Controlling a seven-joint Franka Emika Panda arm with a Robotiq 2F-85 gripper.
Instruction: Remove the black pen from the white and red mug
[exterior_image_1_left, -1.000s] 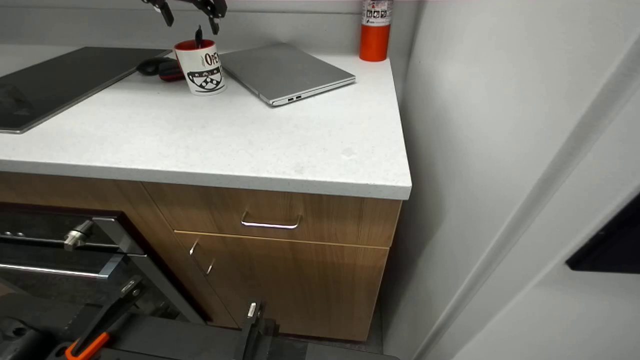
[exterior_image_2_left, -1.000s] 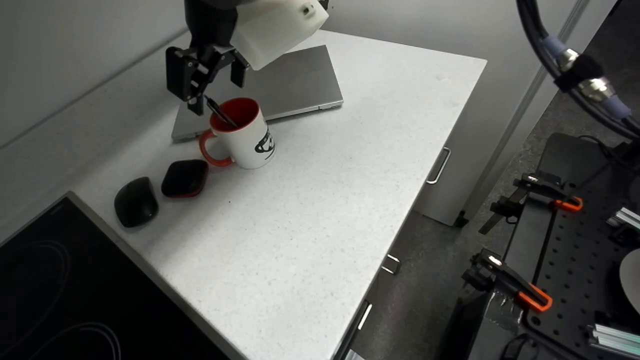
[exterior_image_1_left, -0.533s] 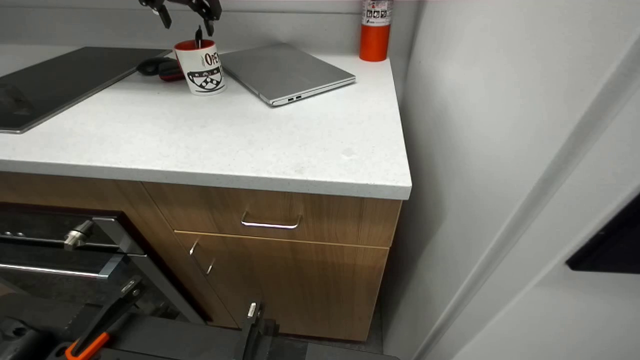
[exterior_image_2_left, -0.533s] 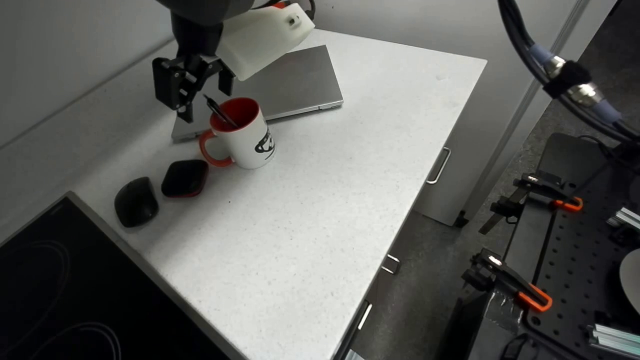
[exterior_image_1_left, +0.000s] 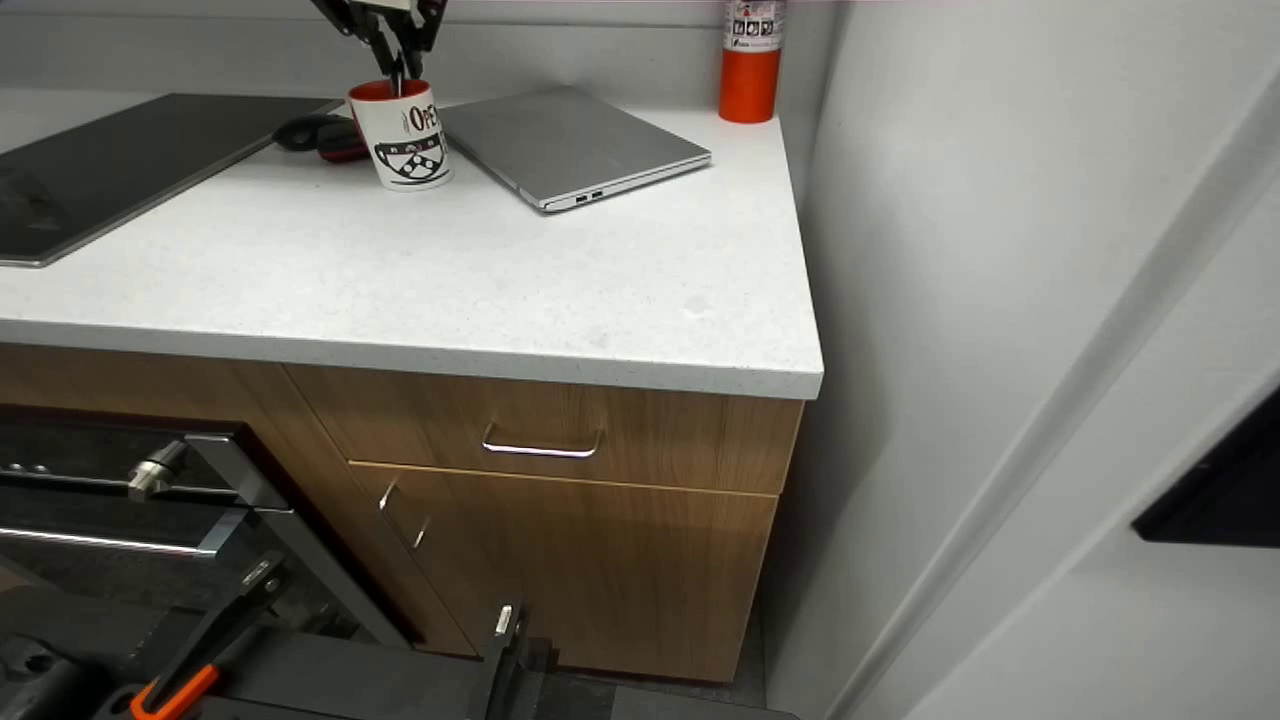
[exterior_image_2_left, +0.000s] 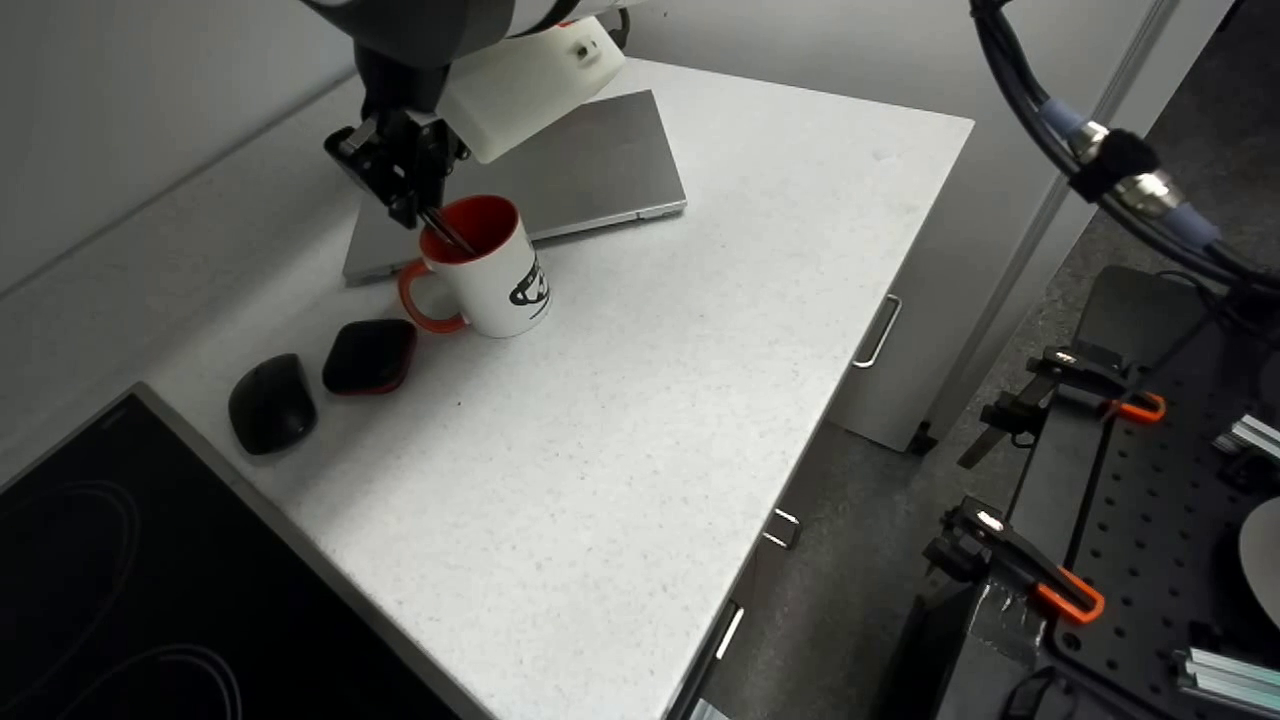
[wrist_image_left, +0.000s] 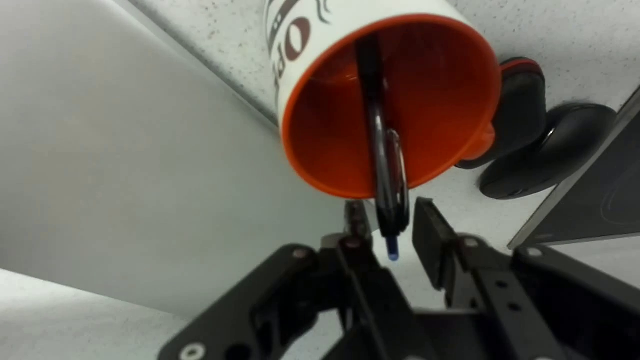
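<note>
The white and red mug (exterior_image_1_left: 408, 145) (exterior_image_2_left: 505, 290) stands upright on the counter, its red handle towards the dark case. Leaning inside it, the black pen (wrist_image_left: 386, 180) (exterior_image_2_left: 450, 233) rises past the red rim, with its clip and a blue button at the top end. My gripper (wrist_image_left: 391, 212) (exterior_image_2_left: 418, 210) is just above the rim, its fingers (wrist_image_left: 430, 235) on either side of the pen's upper end. In the wrist view the jaws are partly closed, with a narrow gap left on both sides of the pen. The pen's lower end is hidden in the mug.
A grey laptop (exterior_image_1_left: 575, 145) lies right beside the mug. On the handle side are a black and red case (exterior_image_2_left: 370, 355), a black mouse (exterior_image_2_left: 272, 405) and a dark cooktop (exterior_image_2_left: 110, 570). A red and white canister (exterior_image_1_left: 750, 85) stands by the wall.
The gripper's fingers have come much closer together around the pen's top, after the arm shifted slightly and lowered. Mug and pen have stayed where they were.
</note>
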